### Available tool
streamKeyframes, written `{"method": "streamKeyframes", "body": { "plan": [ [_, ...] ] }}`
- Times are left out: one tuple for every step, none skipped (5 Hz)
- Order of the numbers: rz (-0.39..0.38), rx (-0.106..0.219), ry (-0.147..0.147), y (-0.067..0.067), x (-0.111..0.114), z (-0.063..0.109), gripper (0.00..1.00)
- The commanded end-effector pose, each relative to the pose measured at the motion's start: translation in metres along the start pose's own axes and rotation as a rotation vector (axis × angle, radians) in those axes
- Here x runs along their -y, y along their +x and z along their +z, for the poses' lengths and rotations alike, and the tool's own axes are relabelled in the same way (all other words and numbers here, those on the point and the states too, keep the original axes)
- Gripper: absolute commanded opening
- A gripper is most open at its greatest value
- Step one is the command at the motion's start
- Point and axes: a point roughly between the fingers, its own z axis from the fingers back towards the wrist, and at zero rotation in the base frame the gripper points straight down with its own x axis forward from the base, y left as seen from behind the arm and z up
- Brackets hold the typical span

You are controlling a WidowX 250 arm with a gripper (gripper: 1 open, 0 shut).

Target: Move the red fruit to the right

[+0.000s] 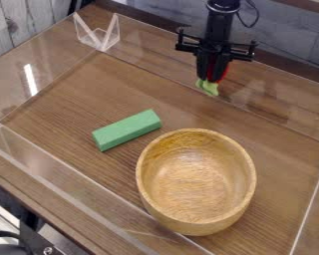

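The red fruit (210, 84) hangs in my gripper (213, 76), its light-green stem end pointing down just above the wooden tabletop. The gripper points straight down at the back of the table, right of centre, and is shut on the fruit. Most of the red body is hidden between the dark fingers; only a red sliver and the green tip show.
A wooden bowl (195, 180) stands at the front right. A flat green block (127, 129) lies left of it. Clear plastic walls (29, 80) fence the tabletop, with a clear stand (97, 33) at the back left.
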Motion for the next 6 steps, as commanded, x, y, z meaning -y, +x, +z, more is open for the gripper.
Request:
{"method": "streamKeyframes", "body": {
  "plan": [
    [-0.036,0.051,-0.02,0.006,-0.002,0.004,0.0],
    [-0.085,0.061,-0.038,0.006,0.0,0.001,0.0],
    [-0.038,0.072,-0.048,0.008,-0.002,0.022,0.0],
    [0.01,0.085,-0.06,0.015,-0.002,0.045,0.0],
    [0.009,0.077,-0.064,-0.003,0.025,0.057,0.0],
    [-0.064,0.064,-0.074,-0.028,0.041,0.058,0.0]
  ]
}}
